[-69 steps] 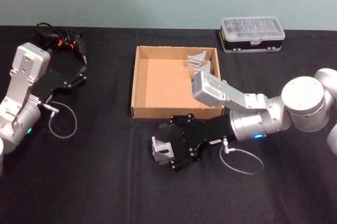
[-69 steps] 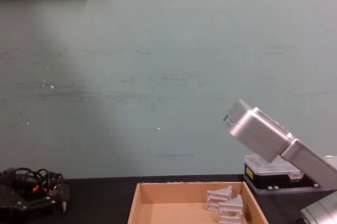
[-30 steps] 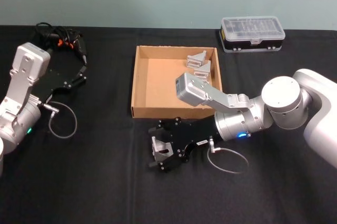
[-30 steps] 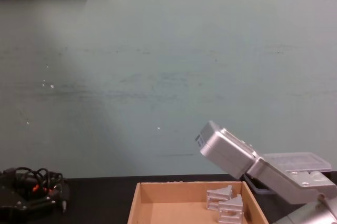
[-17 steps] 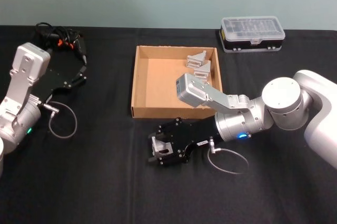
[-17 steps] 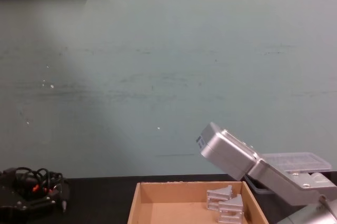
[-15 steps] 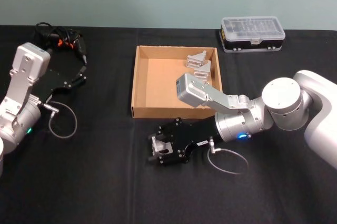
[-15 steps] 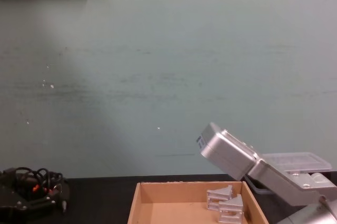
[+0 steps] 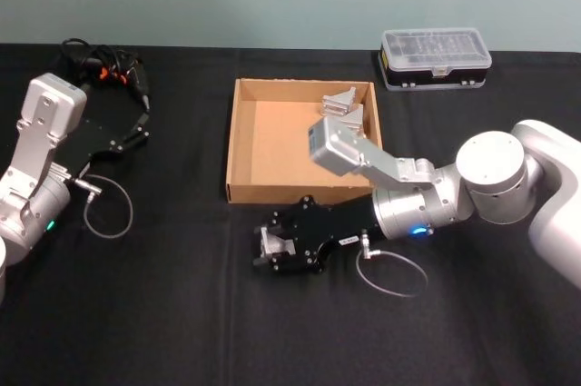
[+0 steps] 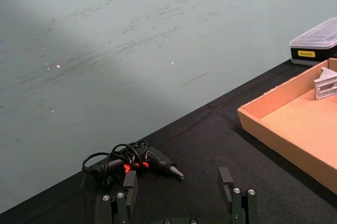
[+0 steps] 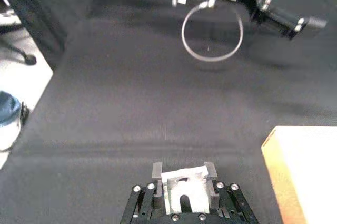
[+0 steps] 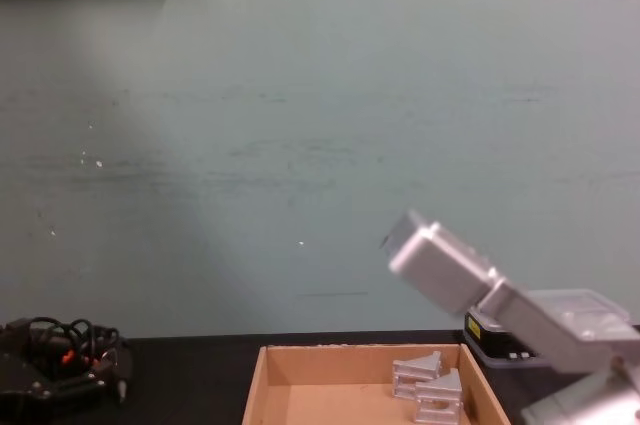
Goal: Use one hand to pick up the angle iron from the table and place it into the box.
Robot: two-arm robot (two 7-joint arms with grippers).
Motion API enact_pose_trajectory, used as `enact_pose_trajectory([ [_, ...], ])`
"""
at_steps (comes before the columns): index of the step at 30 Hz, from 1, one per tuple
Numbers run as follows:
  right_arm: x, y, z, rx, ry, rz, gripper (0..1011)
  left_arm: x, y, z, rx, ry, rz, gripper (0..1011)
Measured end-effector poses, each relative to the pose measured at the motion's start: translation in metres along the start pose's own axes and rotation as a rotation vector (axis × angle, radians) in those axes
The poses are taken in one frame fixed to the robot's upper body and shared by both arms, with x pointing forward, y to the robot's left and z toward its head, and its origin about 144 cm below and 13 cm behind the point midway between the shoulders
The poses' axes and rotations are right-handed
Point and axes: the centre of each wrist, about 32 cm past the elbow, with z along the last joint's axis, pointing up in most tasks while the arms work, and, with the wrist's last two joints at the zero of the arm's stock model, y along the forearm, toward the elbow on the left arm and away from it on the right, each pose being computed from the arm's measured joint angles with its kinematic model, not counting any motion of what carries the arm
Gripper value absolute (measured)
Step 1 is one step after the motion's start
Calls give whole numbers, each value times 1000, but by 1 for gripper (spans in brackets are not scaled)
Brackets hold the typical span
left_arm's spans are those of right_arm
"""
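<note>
While right gripper point(image 9: 272, 248) pinches angle iron point(image 9: 273, 242), bracket's underside hidden; left gripper point(image 10: 179, 200) spread.

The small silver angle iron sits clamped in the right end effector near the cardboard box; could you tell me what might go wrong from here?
1. The small silver angle iron is held only at its sides by the right end effector, so it could slip during the lift.
2. The shallow tan cardboard box has a front wall directly ahead; a low carry could hit it.
3. Two silver brackets already in the box could block placement.
</note>
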Motion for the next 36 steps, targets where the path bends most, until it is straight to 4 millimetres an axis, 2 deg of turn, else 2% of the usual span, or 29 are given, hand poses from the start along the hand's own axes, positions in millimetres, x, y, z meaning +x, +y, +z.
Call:
enact_pose_trajectory([
  [7, -8, -20, 17, 88, -12, -41, 466, 0, 0, 0, 0, 0, 0, 1000],
  [14, -16, -56, 39, 180, -48, -166, 465, 0, 0, 0, 0, 0, 0, 1000],
  [21, -12, -80, 42, 204, -47, -351, 466, 0, 0, 0, 0, 0, 0, 1000],
  [27, -4, -81, 36, 173, -36, -448, 466, 0, 0, 0, 0, 0, 0, 1000],
  [36, 18, -64, 25, 115, 18, -545, 466, 0, 0, 0, 0, 0, 0, 1000],
])
